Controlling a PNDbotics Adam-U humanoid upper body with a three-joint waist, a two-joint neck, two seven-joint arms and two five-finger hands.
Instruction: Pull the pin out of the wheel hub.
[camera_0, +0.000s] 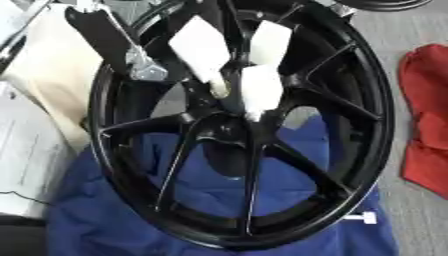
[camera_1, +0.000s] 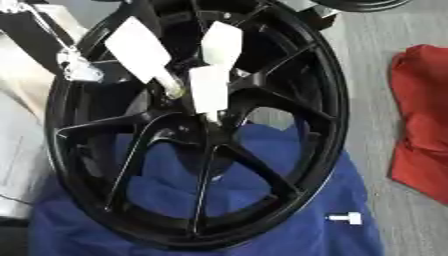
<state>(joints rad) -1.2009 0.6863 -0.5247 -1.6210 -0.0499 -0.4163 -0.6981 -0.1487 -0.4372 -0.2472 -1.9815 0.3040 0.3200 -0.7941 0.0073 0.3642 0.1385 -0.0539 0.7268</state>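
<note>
A black wheel hub (camera_0: 241, 125) lies on blue cloth (camera_0: 289, 175), where a white-headed pin with a brass-coloured shaft sits at its centre, apparently not yet drawn out, while a white pin (camera_1: 346, 218) lies just beside the rim

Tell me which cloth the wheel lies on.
The blue cloth: it spreads under the black wheel. The red cloth lies off to the right, clear of the rim.

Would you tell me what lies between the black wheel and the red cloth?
Only bare grey floor separates wheel and red cloth, in both eye views.
</note>
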